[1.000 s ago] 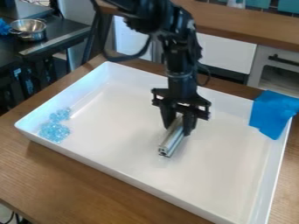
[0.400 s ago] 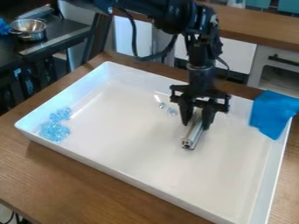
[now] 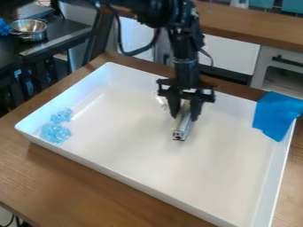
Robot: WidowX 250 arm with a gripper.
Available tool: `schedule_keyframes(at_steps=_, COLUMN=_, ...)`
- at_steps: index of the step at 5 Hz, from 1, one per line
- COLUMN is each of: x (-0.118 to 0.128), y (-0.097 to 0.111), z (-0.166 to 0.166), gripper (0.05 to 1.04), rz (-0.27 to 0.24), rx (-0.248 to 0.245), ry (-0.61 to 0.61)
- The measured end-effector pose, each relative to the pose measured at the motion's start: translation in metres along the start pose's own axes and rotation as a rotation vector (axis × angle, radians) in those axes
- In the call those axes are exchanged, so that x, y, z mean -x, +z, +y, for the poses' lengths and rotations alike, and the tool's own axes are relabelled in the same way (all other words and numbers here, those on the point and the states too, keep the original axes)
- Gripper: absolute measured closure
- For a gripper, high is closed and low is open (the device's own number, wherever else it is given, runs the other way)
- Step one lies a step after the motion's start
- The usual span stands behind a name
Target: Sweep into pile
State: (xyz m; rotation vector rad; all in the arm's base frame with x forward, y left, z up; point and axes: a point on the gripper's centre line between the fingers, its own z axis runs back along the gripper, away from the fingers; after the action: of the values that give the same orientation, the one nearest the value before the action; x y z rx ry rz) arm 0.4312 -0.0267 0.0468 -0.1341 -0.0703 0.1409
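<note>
pale blue beads (image 3: 55, 133) piled at the white tray's (image 3: 124, 133) left corner, camera view.
the gripper (image 3: 184, 115) is clamped on a metal bar (image 3: 180, 127), with what look like stray beads (image 3: 162, 102) just beside it; best to set the bar on their far side from the pile, keep it low and flat to the tray floor, and push leftward slowly so none slip round its ends.

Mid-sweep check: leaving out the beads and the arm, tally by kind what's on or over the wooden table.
White tray: 1
Metal bar, held in the gripper: 1
Blue cloth: 1
Total: 3
</note>
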Motion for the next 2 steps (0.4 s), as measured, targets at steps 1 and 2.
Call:
schedule_keyframes(at_steps=1, x=0.001, y=-0.006, z=0.017, gripper=0.581, rz=-0.007, rx=-0.001, ry=0.067)
schedule_keyframes(at_steps=2, x=0.001, y=-0.006, z=0.036, gripper=0.581, rz=-0.021, rx=-0.009, ry=0.094)
